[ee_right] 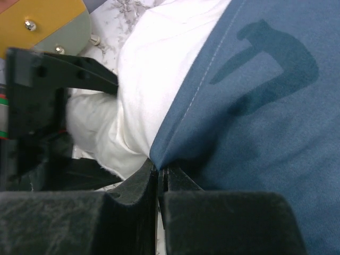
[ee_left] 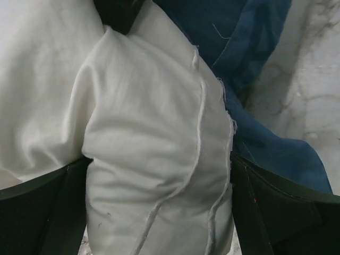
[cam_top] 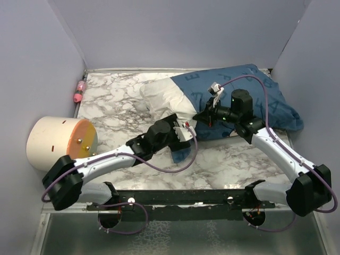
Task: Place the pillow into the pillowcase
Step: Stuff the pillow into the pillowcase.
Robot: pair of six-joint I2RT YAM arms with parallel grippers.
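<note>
Right gripper pinching the pillowcase edge

At 6 o'clock the right gripper (ee_right: 161, 179) has its jaws pressed together on the hem of the blue pillowcase (ee_right: 255, 106), which fills the side from 1 to 5 o'clock. The white pillow (ee_right: 154, 69) lies toward 11 o'clock. At 9 o'clock the left gripper (ee_right: 98, 130) has its jaws wide apart around a pillow corner. An orange disc (ee_right: 45, 21) sits at 10 o'clock.

Bare marble table (cam_top: 111, 106) is lying open left of the pillow (cam_top: 159, 98); a cream cylinder (cam_top: 58, 143) is blocking the left edge, walls (cam_top: 175, 32) are closing three sides.
</note>
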